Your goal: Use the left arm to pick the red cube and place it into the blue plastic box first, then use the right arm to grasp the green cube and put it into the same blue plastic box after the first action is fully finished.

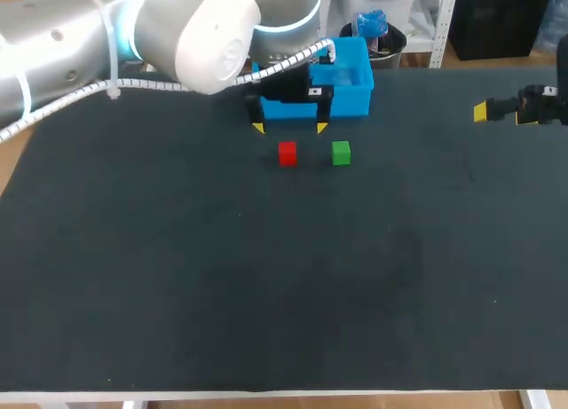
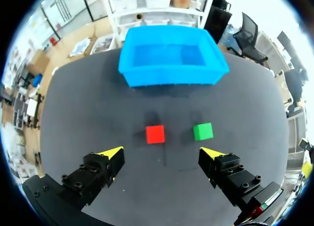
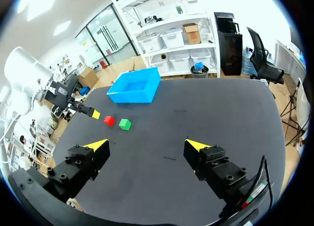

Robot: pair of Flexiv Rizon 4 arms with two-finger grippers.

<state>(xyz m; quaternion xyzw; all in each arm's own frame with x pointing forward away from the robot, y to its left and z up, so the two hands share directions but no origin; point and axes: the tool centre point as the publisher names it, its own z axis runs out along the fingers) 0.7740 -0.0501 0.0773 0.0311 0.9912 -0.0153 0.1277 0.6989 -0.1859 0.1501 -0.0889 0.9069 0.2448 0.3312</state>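
The red cube (image 1: 287, 153) (image 2: 155, 134) (image 3: 109, 120) lies on the dark mat, with the green cube (image 1: 341, 153) (image 2: 202, 131) (image 3: 125, 124) just to its right. Behind them stands the blue plastic box (image 1: 353, 97) (image 2: 169, 62) (image 3: 135, 85), nothing showing inside it. My left gripper (image 1: 289, 127) (image 2: 162, 152) hangs open above the mat between the box and the cubes; the red cube lies just ahead of the gap between its fingers. My right gripper (image 1: 484, 113) (image 3: 147, 145) is open at the far right of the mat, well away from the cubes.
The mat (image 1: 266, 276) is bare in front of the cubes and out to its edges. A white cable (image 1: 177, 82) runs along my left arm above the back left of the table.
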